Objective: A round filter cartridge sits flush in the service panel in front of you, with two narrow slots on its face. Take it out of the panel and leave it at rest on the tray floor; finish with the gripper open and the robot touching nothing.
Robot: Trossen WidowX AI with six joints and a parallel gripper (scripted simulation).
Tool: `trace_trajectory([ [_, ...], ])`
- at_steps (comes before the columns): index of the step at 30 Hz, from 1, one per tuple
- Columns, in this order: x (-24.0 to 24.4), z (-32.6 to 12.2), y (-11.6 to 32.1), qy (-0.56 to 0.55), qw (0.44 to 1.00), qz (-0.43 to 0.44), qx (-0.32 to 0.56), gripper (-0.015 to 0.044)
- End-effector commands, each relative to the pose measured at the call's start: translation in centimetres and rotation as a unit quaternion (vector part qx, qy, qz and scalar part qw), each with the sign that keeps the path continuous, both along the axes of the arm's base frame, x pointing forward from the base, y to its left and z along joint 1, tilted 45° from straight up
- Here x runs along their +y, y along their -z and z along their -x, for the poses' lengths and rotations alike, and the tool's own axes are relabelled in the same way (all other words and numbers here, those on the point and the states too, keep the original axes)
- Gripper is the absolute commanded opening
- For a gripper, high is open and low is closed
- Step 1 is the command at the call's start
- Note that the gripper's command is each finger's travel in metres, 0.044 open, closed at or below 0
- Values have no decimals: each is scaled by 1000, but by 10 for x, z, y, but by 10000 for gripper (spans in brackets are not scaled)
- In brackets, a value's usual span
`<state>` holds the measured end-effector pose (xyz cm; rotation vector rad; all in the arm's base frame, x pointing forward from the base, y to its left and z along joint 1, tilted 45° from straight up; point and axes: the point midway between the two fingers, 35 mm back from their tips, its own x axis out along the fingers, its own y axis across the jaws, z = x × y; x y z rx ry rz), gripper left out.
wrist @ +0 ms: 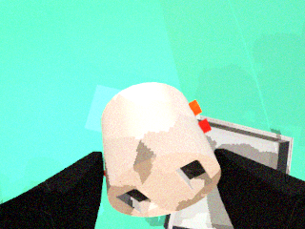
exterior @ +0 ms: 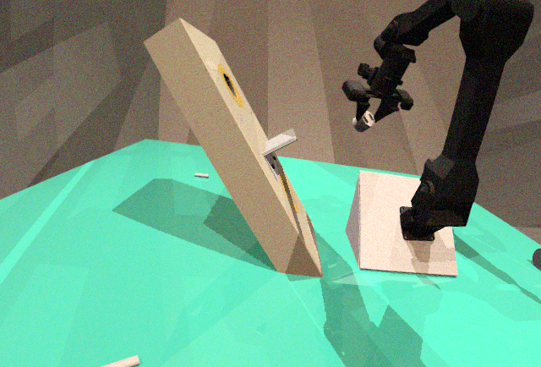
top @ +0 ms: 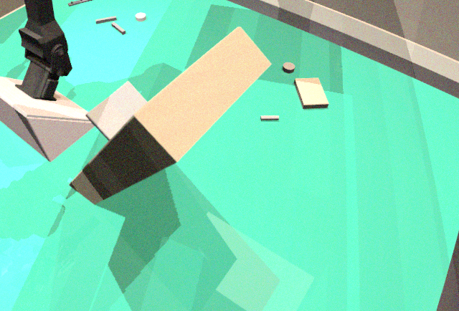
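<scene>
White cartridge out of the panel, hanging in the gripper

A black robot arm (top: 46, 50) (exterior: 473, 109) is holding a short, round, white cartridge (exterior: 363, 123) (wrist: 150, 119) in the air. The gripper (exterior: 368, 117) (wrist: 159, 160) is clasping it by its sides, one dark finger on each. In the wrist view, two dark slots are showing on the near end face, and an orange and a red tab are sticking out from one side.

The tan panel (top: 204, 92) (exterior: 218, 149) is leaning at a slant, well apart from the cartridge. Its yellow ring (exterior: 239, 100) is framing a dark opening, and a pale flap (top: 120, 111) (exterior: 280, 140) is jutting out lower down.

Behind the cartridge, the wrist view is showing part of a grey, walled shape (wrist: 283, 157), probably the tray; how high the cartridge is hanging over it cannot be told.

Removal seems to be done, so the step in hand is probably carrying the cartridge to the tray. The next move calls for centring it inside the walls, then lowering it until the floor is bearing it. Opening the fingers too high could let it drop and roll. Release and a clean retreat are remaining.
</scene>
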<state>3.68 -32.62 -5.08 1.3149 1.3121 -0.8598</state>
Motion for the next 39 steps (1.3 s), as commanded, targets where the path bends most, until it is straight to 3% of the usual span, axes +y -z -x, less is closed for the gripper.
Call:
trace_trajectory([
  [1, 9, 23, 16, 32, 999, 0, 30, 0],
  [18, 75, 109, 72, 163, 974, -12, 155, 0],
  [39, 130, 109, 128, 168, 972, -13, 161, 0],
])
